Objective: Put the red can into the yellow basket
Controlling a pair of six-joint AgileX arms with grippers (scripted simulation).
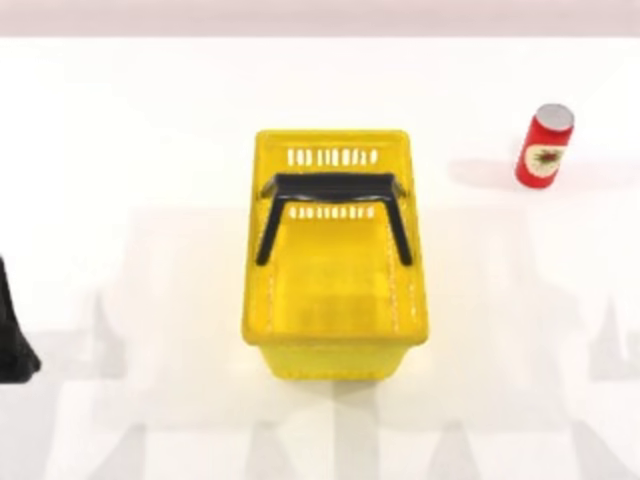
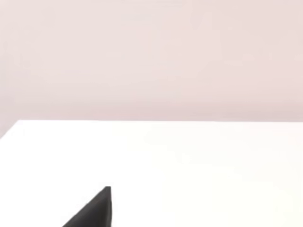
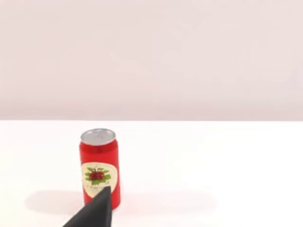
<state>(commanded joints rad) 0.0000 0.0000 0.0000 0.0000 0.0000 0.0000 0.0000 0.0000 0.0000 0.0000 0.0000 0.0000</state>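
The red can (image 1: 545,146) stands upright on the table (image 1: 120,150), far right, well apart from the central yellow basket (image 1: 336,345). Only a dark sliver of the left tool (image 1: 14,330) shows at the left edge; the right tool (image 3: 97,210) is likewise cropped, so I cannot tell either's grip

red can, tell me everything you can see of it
The red can is a small cylinder with a silver top and a cream oval label bearing a red-and-green picture. It looks like metal. It stands upright on the white table, at the far right, apart from the yellow basket. Nothing touches it but the table; no gripper holds it.
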